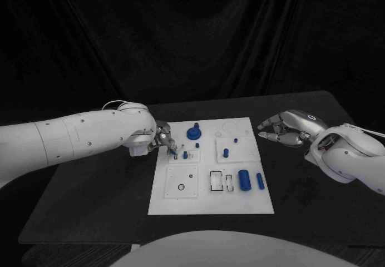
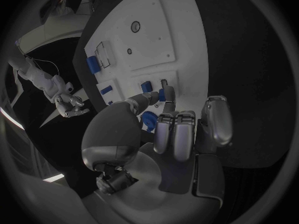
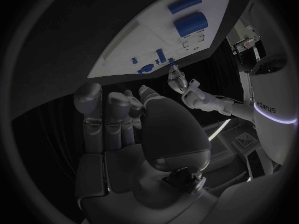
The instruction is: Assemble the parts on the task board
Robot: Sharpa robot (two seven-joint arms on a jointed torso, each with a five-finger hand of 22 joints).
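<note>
The task board [image 1: 210, 203] lies in the middle of the black table [image 1: 96, 194], its small blue parts spread across it: a round knobbed piece [image 1: 194, 133] near the far edge, a short peg [image 1: 225, 152] in the middle, two cylinders [image 1: 243, 180] toward my right side, and a small peg [image 1: 185, 155] by the board's left edge. My left hand [image 1: 163, 140] hangs over that left edge, thumb and a fingertip [image 2: 167, 95] reaching down beside the small blue pieces there; I cannot tell whether they already pinch one or only touch the board. My right hand [image 1: 282, 129] hovers just off the board's far right corner, fingers curled inward on nothing. My worry: the pieces under my left fingers sit close together, so a slightly off approach could knock a neighbour over or push it out of its seat, and a peg caught at a tilt could jam in its hole. On the board itself I can read no writing; in my right wrist view a dark logo marks the robot body, too small for me to make out with certainty.
</note>
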